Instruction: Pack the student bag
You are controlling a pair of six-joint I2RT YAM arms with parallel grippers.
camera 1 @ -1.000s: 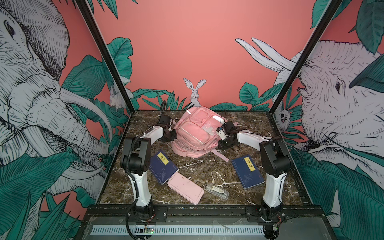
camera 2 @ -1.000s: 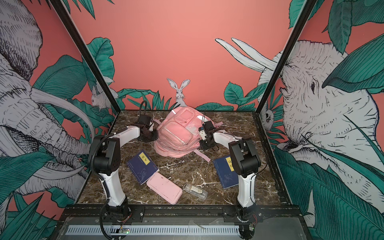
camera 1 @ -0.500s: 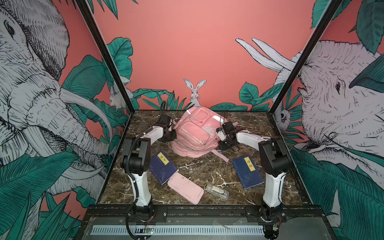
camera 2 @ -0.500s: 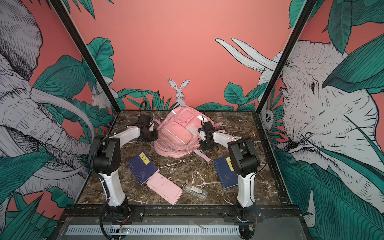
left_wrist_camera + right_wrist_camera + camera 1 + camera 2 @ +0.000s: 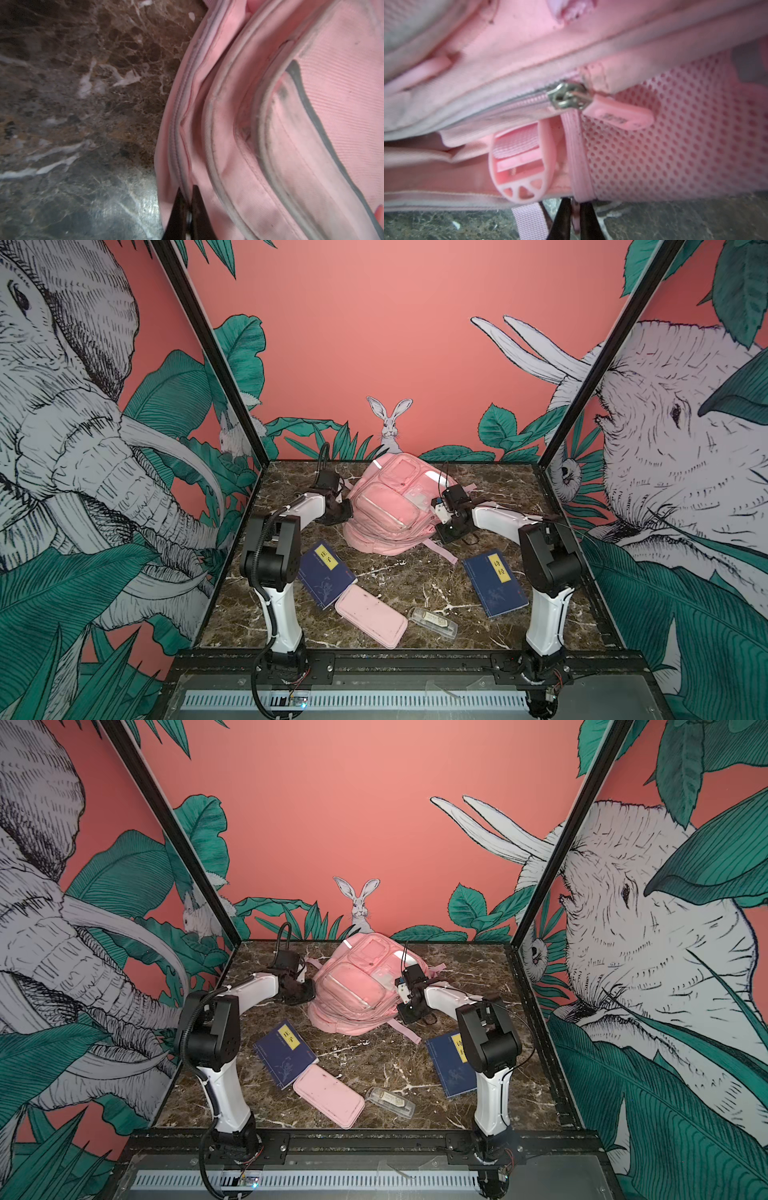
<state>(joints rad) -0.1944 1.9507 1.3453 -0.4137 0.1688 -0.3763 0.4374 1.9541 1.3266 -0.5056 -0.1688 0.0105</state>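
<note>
Right gripper (image 5: 573,204), half-hidden against student bag (image 5: 529,52)

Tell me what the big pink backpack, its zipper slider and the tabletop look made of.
Big pink backpack: matte woven fabric, ribbed weave visible. Zipper slider: likely metal, silvery glint. Tabletop: glossy brown marble or imitation, white veins, reflections.

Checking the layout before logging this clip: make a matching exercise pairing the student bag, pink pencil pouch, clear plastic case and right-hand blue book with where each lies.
Things:
1. student bag
2. pink pencil pouch
3. clear plastic case
4. right blue book

Places:
A. beside the right arm
B. front, between the pouch and the right blue book
C. back centre, pinched by left pincer and right pincer
D. next to the left blue book

Pairs: 1-C, 2-D, 3-B, 4-A
</note>
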